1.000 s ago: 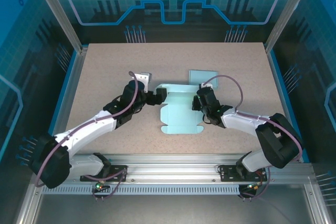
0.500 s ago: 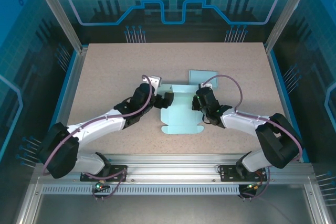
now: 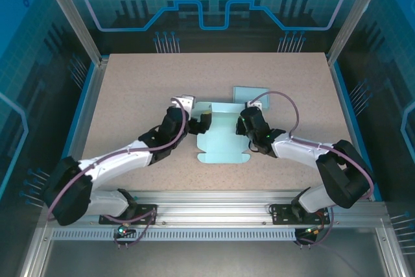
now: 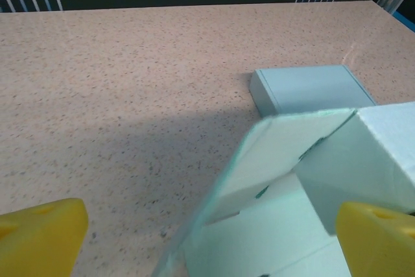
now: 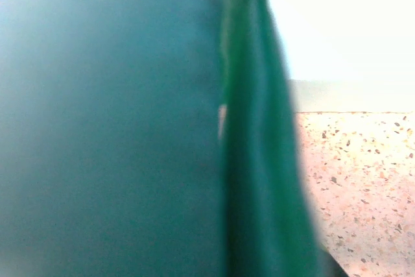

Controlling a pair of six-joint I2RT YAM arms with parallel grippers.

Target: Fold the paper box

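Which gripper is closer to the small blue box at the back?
Right. Right gripper: just in front of the small box. Left gripper: farther, to its front-left.

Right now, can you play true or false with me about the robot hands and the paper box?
The left hand is open. True.
The right hand is open too. False: it is shut on the paper box.
The paper box lies all flat. False: a flap stands up by the left hand.
A small box sits on the table behind the paper box. True.
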